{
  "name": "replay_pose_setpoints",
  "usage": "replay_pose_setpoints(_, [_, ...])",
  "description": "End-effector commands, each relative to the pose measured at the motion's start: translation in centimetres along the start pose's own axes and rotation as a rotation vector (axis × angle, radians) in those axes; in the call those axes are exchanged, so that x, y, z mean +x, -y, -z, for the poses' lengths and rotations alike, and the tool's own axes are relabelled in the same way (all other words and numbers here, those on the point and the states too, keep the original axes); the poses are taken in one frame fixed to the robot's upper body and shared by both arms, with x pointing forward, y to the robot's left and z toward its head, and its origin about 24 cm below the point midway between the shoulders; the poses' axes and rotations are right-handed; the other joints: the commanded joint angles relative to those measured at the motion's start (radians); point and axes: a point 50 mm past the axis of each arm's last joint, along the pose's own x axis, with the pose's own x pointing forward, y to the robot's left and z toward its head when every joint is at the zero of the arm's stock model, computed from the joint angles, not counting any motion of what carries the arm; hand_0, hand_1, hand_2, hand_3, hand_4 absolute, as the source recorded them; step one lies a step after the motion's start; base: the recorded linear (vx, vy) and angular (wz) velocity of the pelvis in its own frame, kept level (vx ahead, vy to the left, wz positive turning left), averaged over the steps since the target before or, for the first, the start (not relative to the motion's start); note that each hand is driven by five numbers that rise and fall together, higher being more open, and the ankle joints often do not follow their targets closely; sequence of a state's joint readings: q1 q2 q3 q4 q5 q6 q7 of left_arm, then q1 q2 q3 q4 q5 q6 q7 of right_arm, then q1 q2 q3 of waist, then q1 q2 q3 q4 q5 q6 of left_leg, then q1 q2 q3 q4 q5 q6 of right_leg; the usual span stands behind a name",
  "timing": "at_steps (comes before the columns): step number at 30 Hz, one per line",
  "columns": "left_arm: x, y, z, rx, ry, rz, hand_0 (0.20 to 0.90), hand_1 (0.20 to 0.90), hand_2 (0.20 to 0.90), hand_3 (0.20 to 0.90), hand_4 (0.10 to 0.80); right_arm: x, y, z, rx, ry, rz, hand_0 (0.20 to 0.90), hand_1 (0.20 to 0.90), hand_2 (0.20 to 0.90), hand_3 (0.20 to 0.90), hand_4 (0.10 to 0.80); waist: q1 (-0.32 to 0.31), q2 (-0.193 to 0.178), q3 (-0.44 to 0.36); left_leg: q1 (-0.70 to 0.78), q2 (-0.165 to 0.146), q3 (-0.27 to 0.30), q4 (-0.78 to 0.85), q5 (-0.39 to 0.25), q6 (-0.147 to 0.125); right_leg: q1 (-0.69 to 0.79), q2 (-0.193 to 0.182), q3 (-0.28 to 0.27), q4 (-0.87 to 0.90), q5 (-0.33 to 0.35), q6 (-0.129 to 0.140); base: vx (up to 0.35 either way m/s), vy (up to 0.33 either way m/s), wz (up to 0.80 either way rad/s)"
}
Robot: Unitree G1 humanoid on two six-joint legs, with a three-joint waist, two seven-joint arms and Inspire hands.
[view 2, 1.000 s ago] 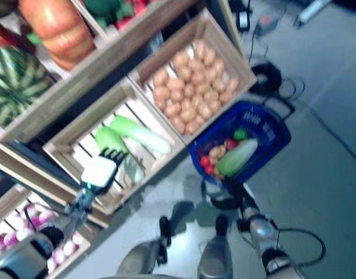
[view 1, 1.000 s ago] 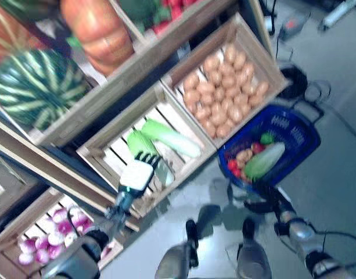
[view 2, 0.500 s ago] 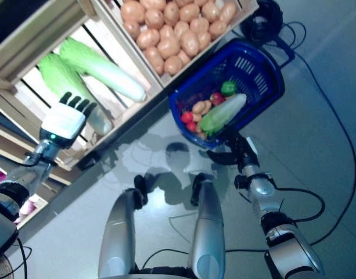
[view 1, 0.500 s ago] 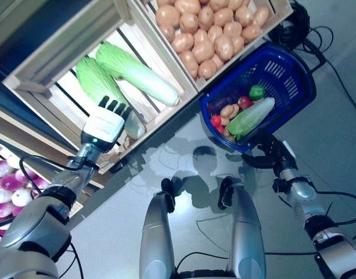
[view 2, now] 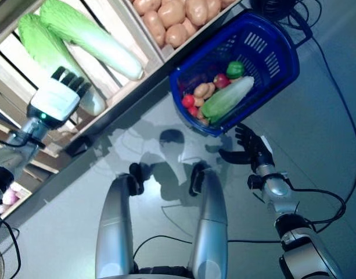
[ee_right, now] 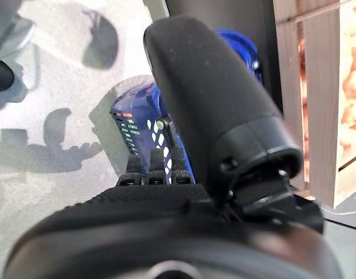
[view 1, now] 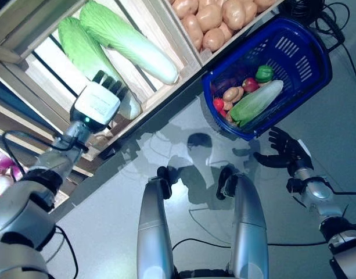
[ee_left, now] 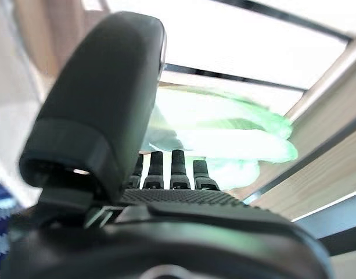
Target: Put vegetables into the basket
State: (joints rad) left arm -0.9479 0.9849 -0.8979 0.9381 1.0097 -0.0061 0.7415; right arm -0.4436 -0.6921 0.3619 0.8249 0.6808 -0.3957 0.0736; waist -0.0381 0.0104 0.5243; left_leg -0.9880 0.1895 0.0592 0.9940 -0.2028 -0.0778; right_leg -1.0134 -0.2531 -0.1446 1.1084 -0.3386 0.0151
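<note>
Floor (view 1: 108, 232): smooth pale grey, glossy, catching soft reflections and dark shadows under bright even light.
Display rack (view 1: 15, 35): light wood, tiered, set at a slant along the upper left.
Slatted wooden crate (view 1: 160, 29): pale boards with dark gaps between the slats.
Neighbouring wooden crate (view 2: 166, 55): just beside it, sharing a plank divider.
Lower shelf edge (view 1: 79, 165): wood, near floor level.
</note>
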Motion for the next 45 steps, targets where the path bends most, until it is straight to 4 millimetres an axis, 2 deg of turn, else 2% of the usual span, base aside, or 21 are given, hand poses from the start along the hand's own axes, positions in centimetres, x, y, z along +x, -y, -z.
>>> replay_pose_setpoints(1, [-0.3,-1.9,6.5,0.16,-0.141,-0.02,0.9,0.9,0.9,0.9,0.8,-0.4,3.6,-2.8,0.011,0.109,0.092,0.9,0.9,0.9,0.9,0.8,-0.021,0.005,-0.005,0.064,0.008,-0.009,-0.02,-0.087,-0.007,0.065,-0.048,0.05,-0.086,0.073,0.05,0.031,0.097,-0.02])
replay_pose_setpoints(12, [0.8,-4.0,8.3,0.19,-0.094,-0.114,0.9,0.9,0.9,0.9,0.8,-1.1,5.8,-3.3,-0.01,0.11,0.128,0.9,0.9,0.9,0.9,0.8,-0.026,-0.004,-0.004,-0.038,0.011,-0.005,0.027,-0.092,0.002,-0.028,-0.061,0.055,-0.068,0.098,0.057,0.025,0.086,-0.02])
replay_pose_setpoints(20, [2.0,-5.3,6.9,0.134,0.063,-0.214,0.9,0.9,0.9,0.9,0.8,-0.4,6.4,-5.4,-0.038,0.171,0.133,0.9,0.9,0.9,0.9,0.8,-0.031,-0.007,-0.004,-0.083,0.021,0.004,0.041,-0.095,0.003,-0.073,-0.063,0.059,-0.065,0.109,0.06,0.018,0.06,-0.03])
replay_pose_setpoints(30, [2.9,-6.1,6.1,0.03,0.118,-0.205,0.9,0.9,0.9,0.9,0.8,-0.5,7.3,-5.8,-0.055,0.166,0.149,0.9,0.9,0.9,0.9,0.8,-0.032,-0.011,-0.004,-0.112,0.032,0.009,0.038,-0.087,0.004,-0.099,-0.059,0.051,-0.071,0.118,0.062,0.004,0.008,-0.07])
replay_pose_setpoints(31, [3.1,-5.9,6.3,0.02,0.078,-0.157,0.564,0.564,0.564,0.564,0.576,-0.5,7.4,-5.8,-0.054,0.167,0.156,0.9,0.9,0.9,0.9,0.8,-0.031,-0.011,-0.004,-0.112,0.033,0.01,0.036,-0.085,0.005,-0.098,-0.058,0.051,-0.072,0.119,0.063,-0.014,-0.02,-0.04])
replay_pose_setpoints(32, [3.1,-5.6,7.0,-0.018,-0.007,-0.103,0.3,0.3,0.3,0.3,0.4,-0.5,7.6,-6.0,-0.047,0.173,0.165,0.9,0.9,0.9,0.9,0.8,-0.032,-0.011,-0.004,-0.111,0.033,0.011,0.035,-0.084,0.005,-0.097,-0.057,0.052,-0.073,0.119,0.064,-0.015,-0.021,-0.03])
replay_pose_setpoints(40, [1.9,-4.0,9.2,-0.035,-0.24,0.001,0.3,0.3,0.3,0.3,0.4,-0.4,7.9,-6.6,-0.04,0.203,0.179,0.9,0.9,0.9,0.9,0.8,-0.028,-0.012,-0.004,-0.072,0.04,0.019,0.01,-0.072,-0.006,-0.055,-0.052,0.041,-0.096,0.119,0.065,-0.013,-0.022,-0.02])
replay_pose_setpoints(45, [0.6,-2.9,10.2,-0.024,-0.319,0.072,0.3,0.3,0.3,0.3,0.4,-0.6,8.6,-6.5,-0.03,0.207,0.209,0.9,0.9,0.9,0.9,0.8,-0.028,-0.008,-0.004,-0.02,0.05,0.032,-0.028,-0.059,-0.019,-0.003,-0.051,0.033,-0.132,0.123,0.066,-0.009,-0.025,-0.11])
